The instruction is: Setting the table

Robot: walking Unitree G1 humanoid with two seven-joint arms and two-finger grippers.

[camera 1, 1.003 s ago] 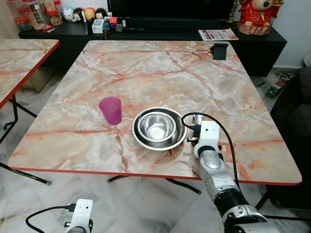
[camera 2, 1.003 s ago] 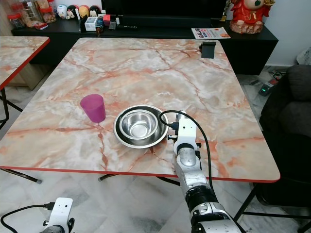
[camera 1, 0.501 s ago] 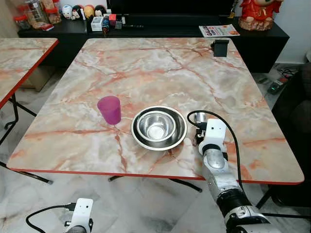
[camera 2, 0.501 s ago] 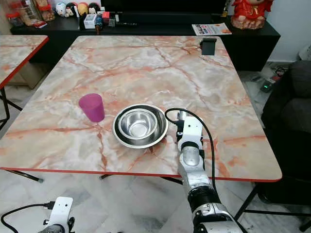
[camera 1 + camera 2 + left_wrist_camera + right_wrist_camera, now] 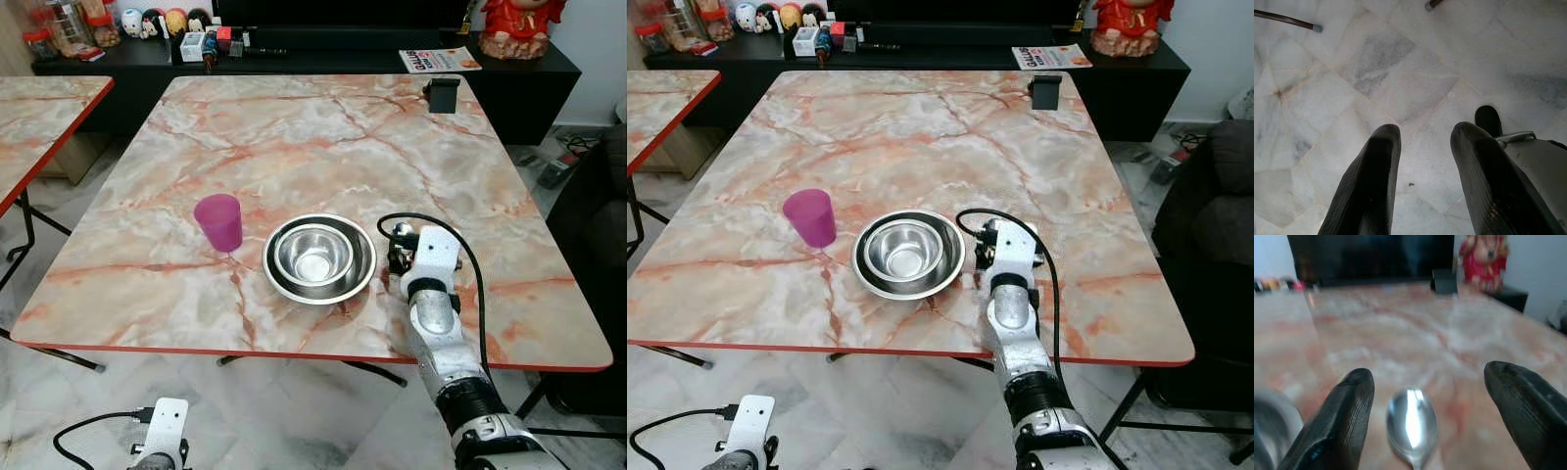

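Right gripper (image 5: pixel 1425 416) has slid further right of the bowls (image 5: pixel 318 258) over the last second, fingers spread wide, nothing held. Spoon (image 5: pixel 1411 425) lies flat on the table (image 5: pixel 323 137) between them, just right of the bowls. Cup (image 5: pixel 219 222) unmoved, left of the bowls. Left gripper (image 5: pixel 1422 171) hangs over the floor, fingers apart.

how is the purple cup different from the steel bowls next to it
The purple cup is a matte, opaque purple; the steel bowls are shiny and mirror-like. The cup is tall and narrow, while the bowls are low and wide. The cup stands alone; the bowls are nested, a smaller one inside a larger. The cup sits to the bowls' left, apart from them. Both rest on the marble table.
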